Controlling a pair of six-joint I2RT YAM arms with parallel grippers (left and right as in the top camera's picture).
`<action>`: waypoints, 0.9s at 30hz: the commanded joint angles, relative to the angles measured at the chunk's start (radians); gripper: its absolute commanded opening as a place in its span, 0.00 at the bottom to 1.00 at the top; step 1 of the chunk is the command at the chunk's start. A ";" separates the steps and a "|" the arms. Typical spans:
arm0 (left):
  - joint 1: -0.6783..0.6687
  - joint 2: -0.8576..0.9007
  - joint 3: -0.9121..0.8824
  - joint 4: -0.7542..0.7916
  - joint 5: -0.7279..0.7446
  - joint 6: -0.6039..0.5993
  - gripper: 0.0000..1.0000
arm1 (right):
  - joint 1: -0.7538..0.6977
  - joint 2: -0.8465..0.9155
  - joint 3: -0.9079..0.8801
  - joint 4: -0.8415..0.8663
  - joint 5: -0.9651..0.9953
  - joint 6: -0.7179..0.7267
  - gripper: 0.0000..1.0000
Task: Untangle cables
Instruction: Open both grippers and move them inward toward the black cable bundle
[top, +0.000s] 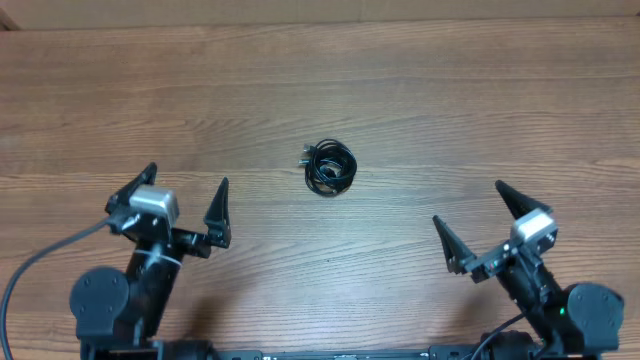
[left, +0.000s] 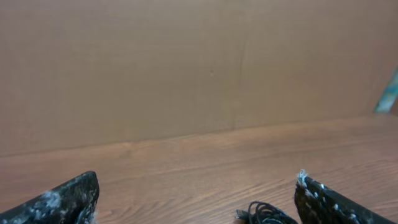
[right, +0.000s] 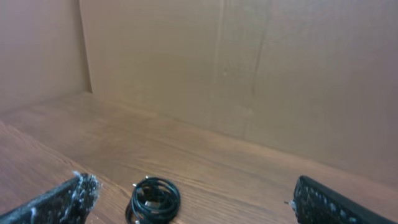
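Observation:
The cables (top: 329, 167) lie bunched in one small black coil near the middle of the wooden table (top: 420, 90), with small plug ends sticking out. My left gripper (top: 187, 188) stands open at the front left, well short of the coil. At the front right, my right gripper (top: 466, 203) is open too, apart from the coil. The left wrist view catches the cables (left: 263, 213) at the bottom, just inside the right finger, with the left gripper (left: 198, 186) holding nothing. In the right wrist view the cables (right: 153, 200) lie near the left finger, and the right gripper (right: 193, 190) has nothing in it.
A brown cardboard wall (left: 186, 68) stands along the table's far edge and also shows as the cardboard wall (right: 249, 68) in the right wrist view. The arms' own thick black cable (top: 30, 268) loops at the front left.

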 joint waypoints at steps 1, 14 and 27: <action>0.004 0.069 0.076 -0.022 0.081 0.029 1.00 | -0.003 0.100 0.102 -0.042 0.023 -0.019 1.00; 0.004 0.419 0.397 -0.399 0.135 0.055 1.00 | -0.003 0.633 0.679 -0.557 -0.011 -0.095 1.00; 0.004 0.799 0.604 -0.662 0.330 0.036 1.00 | -0.003 1.059 0.903 -0.778 -0.440 0.102 1.00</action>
